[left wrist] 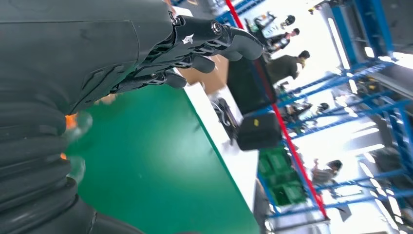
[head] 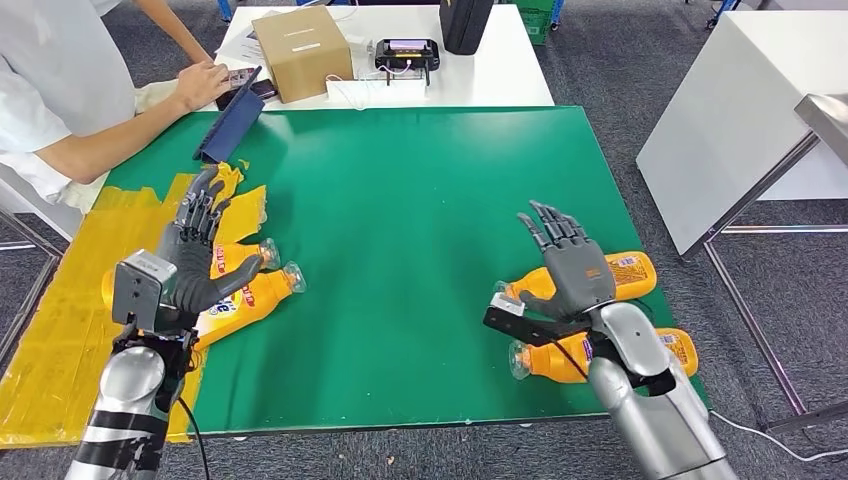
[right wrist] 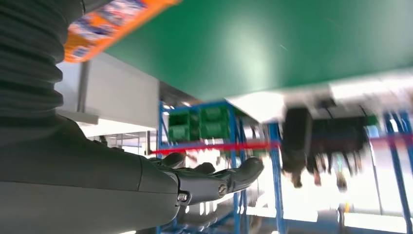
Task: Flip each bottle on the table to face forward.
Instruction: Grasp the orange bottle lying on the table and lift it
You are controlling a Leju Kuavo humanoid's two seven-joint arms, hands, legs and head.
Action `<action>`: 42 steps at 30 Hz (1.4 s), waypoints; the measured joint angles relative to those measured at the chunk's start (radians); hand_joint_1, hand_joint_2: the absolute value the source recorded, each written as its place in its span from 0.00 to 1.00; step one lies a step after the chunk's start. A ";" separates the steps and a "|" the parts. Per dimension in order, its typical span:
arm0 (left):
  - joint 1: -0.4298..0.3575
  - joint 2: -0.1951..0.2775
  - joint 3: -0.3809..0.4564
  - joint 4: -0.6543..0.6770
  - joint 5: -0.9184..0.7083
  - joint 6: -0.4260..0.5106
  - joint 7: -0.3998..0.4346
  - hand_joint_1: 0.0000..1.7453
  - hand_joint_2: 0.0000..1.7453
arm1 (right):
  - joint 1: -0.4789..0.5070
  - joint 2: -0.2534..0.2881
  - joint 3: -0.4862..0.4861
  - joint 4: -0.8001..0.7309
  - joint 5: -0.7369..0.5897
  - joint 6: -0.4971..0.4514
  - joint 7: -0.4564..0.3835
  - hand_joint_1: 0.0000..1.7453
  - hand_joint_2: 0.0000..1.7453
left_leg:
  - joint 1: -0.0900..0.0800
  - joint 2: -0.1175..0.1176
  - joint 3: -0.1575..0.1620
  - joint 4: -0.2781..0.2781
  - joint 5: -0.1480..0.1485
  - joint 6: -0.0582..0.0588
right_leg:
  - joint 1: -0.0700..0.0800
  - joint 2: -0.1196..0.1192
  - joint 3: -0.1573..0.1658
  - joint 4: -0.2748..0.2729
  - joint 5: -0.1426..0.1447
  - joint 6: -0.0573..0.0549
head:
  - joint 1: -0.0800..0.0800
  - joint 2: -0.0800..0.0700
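Note:
Two orange bottles lie on their sides at the left of the green table (head: 400, 200): one (head: 255, 295) nearer me with its clear cap pointing right, the other (head: 240, 257) just behind it. My left hand (head: 195, 250) hovers over them, fingers spread, holding nothing. At the right lie two more orange bottles, one (head: 625, 272) farther and one (head: 560, 362) nearer, caps to the left. My right hand (head: 565, 262) is raised above them, open and empty. The left hand (left wrist: 146, 53) and right hand (right wrist: 146, 180) both appear with fingers extended. An orange bottle label (right wrist: 107, 24) shows beside the right wrist.
Yellow sheeting (head: 60, 310) covers the table's left edge. A person (head: 70, 90) leans in at the back left beside a blue tablet (head: 230, 120). On the white table behind stand a cardboard box (head: 300, 50) and a black device (head: 407, 52). A white cabinet (head: 740, 100) stands right.

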 joint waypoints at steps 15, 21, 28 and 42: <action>0.060 -0.017 -0.154 -0.076 0.013 0.023 -0.038 0.00 1.00 | -0.128 -0.095 0.002 0.419 -0.014 0.028 -0.070 0.00 1.00 | -0.001 -0.003 -0.001 0.000 0.000 0.001 | 0.000 -0.001 0.000 0.000 0.000 0.001 | -0.001 0.000; 0.059 -0.017 -0.181 -0.076 0.011 0.032 -0.039 0.00 1.00 | -0.144 -0.065 0.017 0.516 -0.007 0.006 -0.069 0.00 1.00 | -0.001 -0.003 -0.001 0.000 0.000 0.001 | 0.000 -0.002 0.000 0.000 0.000 0.001 | 0.000 0.000; 0.051 -0.017 -0.197 -0.076 0.010 0.034 -0.039 0.00 1.00 | -0.179 -0.039 0.025 0.590 0.025 -0.026 -0.047 0.00 1.00 | -0.001 -0.001 0.000 0.000 0.000 0.001 | 0.000 -0.001 0.000 0.000 0.000 0.001 | 0.000 0.000; 0.040 -0.023 -0.206 -0.073 0.014 0.035 -0.036 0.00 1.00 | -0.246 0.001 0.065 0.699 0.184 -0.129 0.087 0.00 1.00 | -0.001 0.000 0.002 0.000 0.000 0.001 | 0.000 -0.001 0.002 0.000 0.000 0.001 | 0.000 0.000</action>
